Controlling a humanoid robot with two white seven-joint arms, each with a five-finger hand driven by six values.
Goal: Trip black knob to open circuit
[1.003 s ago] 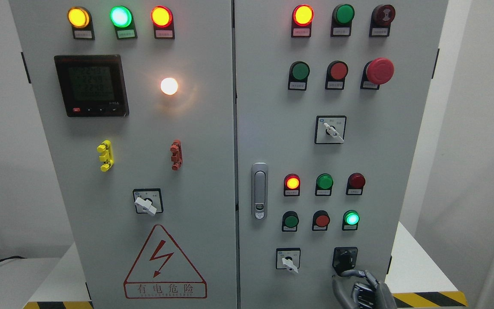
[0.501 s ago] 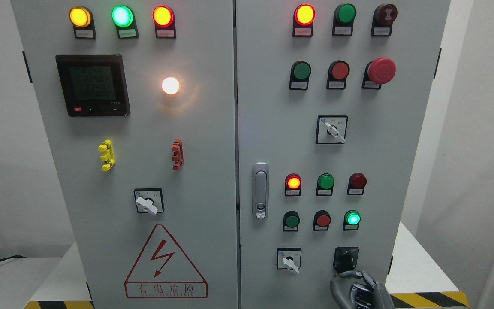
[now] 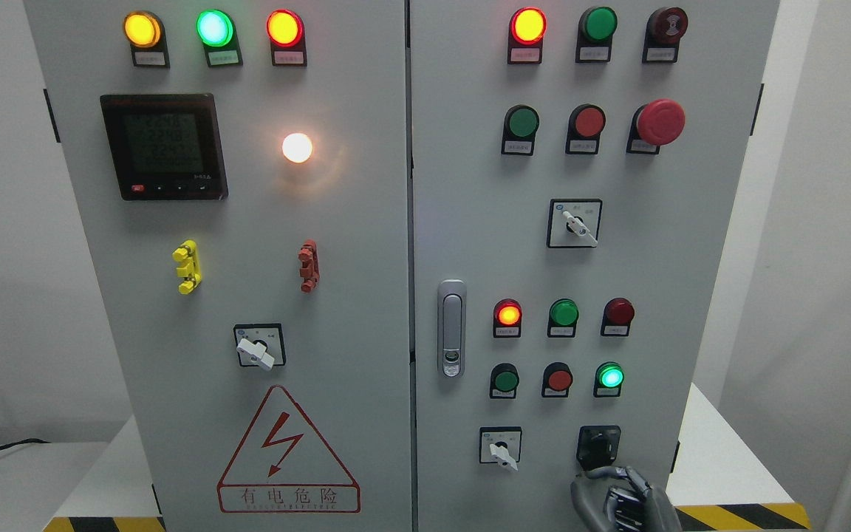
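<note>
Nothing on the cabinet (image 3: pixel 366 222) has changed in the last second; only the whole view has slid slightly to the right, and the right hand (image 3: pixel 621 499) keeps its place at the bottom edge. The black knob (image 3: pixel 597 445) sits low on the right door, in a square black plate, just right of a white selector switch (image 3: pixel 500 448). It is directly above the hand, whose curled grey fingers (image 3: pixel 636 479) reach up to the plate's lower edge; one fingertip looks to touch it, though whether the fingers actually grip the knob cannot be told. The hand is dark metal with jointed segments. The cabinet is smooth pale grey sheet metal with two doors and a silver handle (image 3: pixel 451 327) near the seam. Round domed lamps dot both doors, several lit. A red mushroom button (image 3: pixel 660 122) stands at upper right.
</note>
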